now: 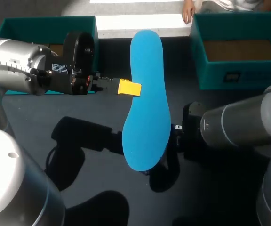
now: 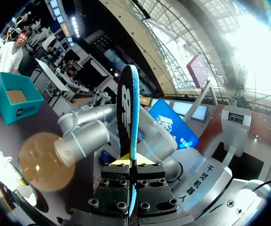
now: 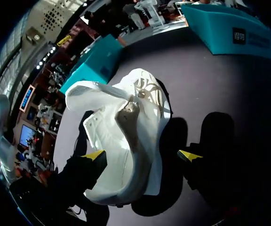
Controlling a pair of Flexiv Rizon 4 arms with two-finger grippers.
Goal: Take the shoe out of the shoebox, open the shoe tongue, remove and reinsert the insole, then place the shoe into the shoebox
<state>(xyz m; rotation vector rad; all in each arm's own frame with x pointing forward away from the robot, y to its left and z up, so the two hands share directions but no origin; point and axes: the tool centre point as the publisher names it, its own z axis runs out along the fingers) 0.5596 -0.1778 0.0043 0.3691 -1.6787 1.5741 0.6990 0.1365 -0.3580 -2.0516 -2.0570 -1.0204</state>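
Note:
My left gripper (image 1: pixel 129 88) is shut on a long blue insole (image 1: pixel 147 103) and holds it high above the middle of the table. In the left wrist view the insole (image 2: pixel 128 113) stands edge-on between the shut fingers of the left gripper (image 2: pixel 131 164). The white shoe (image 3: pixel 126 136) lies on the dark table with its tongue pulled open. My right gripper (image 3: pixel 141 155) is open around the shoe's near end, one yellow tip on each side. In the head view the insole hides the shoe and the right gripper's fingers.
One teal shoebox (image 1: pixel 239 52) stands open at the back right, and another teal box (image 1: pixel 46 28) sits at the back left behind my left arm. Both boxes, right (image 3: pixel 234 28) and left (image 3: pixel 95 63), show beyond the shoe in the right wrist view.

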